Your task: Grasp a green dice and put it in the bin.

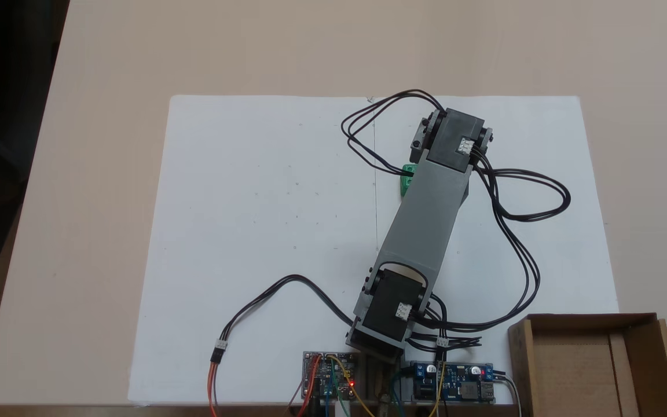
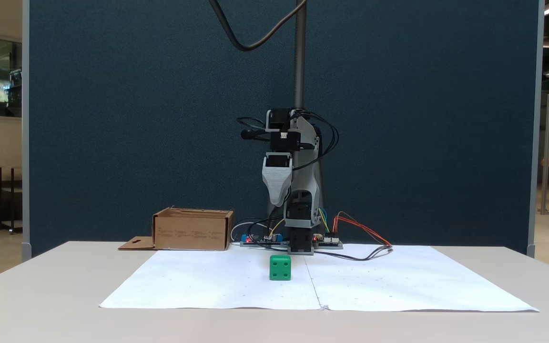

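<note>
Pale desk point(image 2: 41, 286) before a dark blue partition point(image 2: 112, 119), spread with a white paper sheet point(image 2: 208, 286). Grey tool point(image 2: 277, 197) hanging tip-down above the sheet, well clear of it; jaw gap apparently hidden, so spread impossible to tell. Below, small bright green pipped plastic dice point(image 2: 280, 267) on the paper, half-hidden under the arm from above. Shallow brown cardboard bin point(image 1: 588, 370) at the desk corner beside the circuit boards point(image 1: 454, 390).

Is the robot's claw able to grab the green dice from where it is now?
Probably yes. The green dice sits alone on the white paper, and the claw hangs above it with nothing between them. Whether the claw is open cannot be told.
</note>
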Tool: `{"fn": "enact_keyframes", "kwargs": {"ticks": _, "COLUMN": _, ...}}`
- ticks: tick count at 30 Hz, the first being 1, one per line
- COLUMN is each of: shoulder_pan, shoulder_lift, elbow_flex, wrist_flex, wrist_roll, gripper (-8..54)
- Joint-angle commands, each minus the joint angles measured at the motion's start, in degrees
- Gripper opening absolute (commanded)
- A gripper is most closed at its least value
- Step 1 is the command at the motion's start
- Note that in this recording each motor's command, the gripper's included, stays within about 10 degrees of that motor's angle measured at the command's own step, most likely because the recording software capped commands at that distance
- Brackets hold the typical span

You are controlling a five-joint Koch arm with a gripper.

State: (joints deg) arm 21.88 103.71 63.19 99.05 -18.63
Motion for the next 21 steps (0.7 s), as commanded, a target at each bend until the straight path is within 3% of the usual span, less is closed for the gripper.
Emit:
{"fn": "enact_keyframes", "kwargs": {"ticks": 1, "shoulder_pan": 0.9, "shoulder_lift": 0.2, "elbow_flex": -3.8, "wrist_flex": 0.1, "wrist_roll": -5.0, "gripper": 43.6}}
{"fn": "enact_keyframes", "kwargs": {"ticks": 21, "shoulder_pan": -2.6, "shoulder_lift": -10.4, "elbow_flex": -3.7, "wrist_flex": -9.6, "wrist_roll": 3.0, "gripper": 43.2}}
